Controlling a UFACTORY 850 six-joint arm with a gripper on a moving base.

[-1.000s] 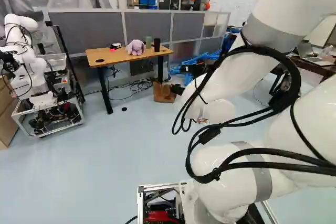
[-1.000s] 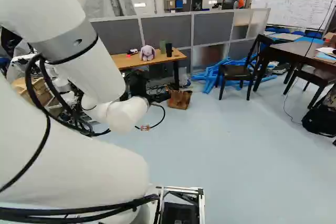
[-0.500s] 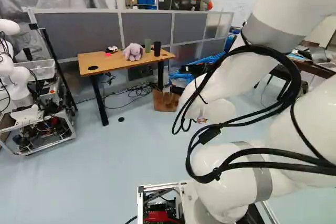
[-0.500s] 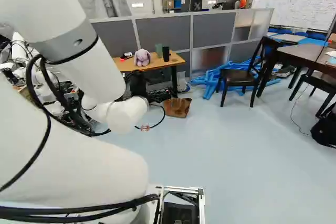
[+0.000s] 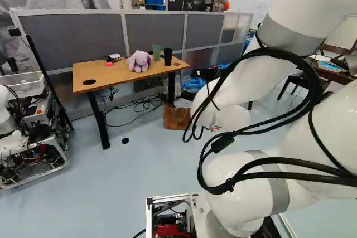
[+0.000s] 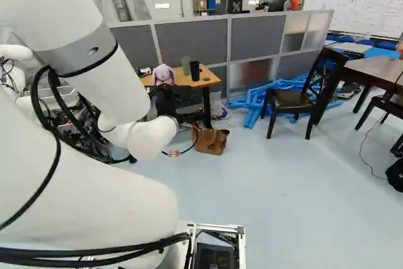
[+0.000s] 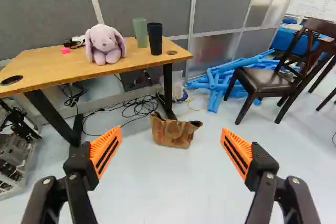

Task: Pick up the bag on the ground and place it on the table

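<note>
Approaching appears to be the step in hand: the brown handbag (image 7: 173, 132) sits slumped on the floor (image 7: 157, 182), its top facing upward, beside a black table leg (image 7: 168, 90); whether the two touch cannot be told. The gripper (image 7: 171, 131) is spread wide and holds nothing, its orange pads (image 7: 106, 150) well short of the bag, which lies ahead and between them. Good practice would be to drive forward with the bag centred, lower the arm before reaching it, then close on the gathered upper edge or handles rather than the soft body, which may fold or slip. Nearby, loose black cables (image 7: 139, 107) could snag a finger. Above, the wooden table (image 7: 50, 66) bears a plush rabbit (image 7: 105, 51), a green cup (image 7: 140, 32) and a black cup (image 7: 155, 39), to be avoided when placing.
</note>
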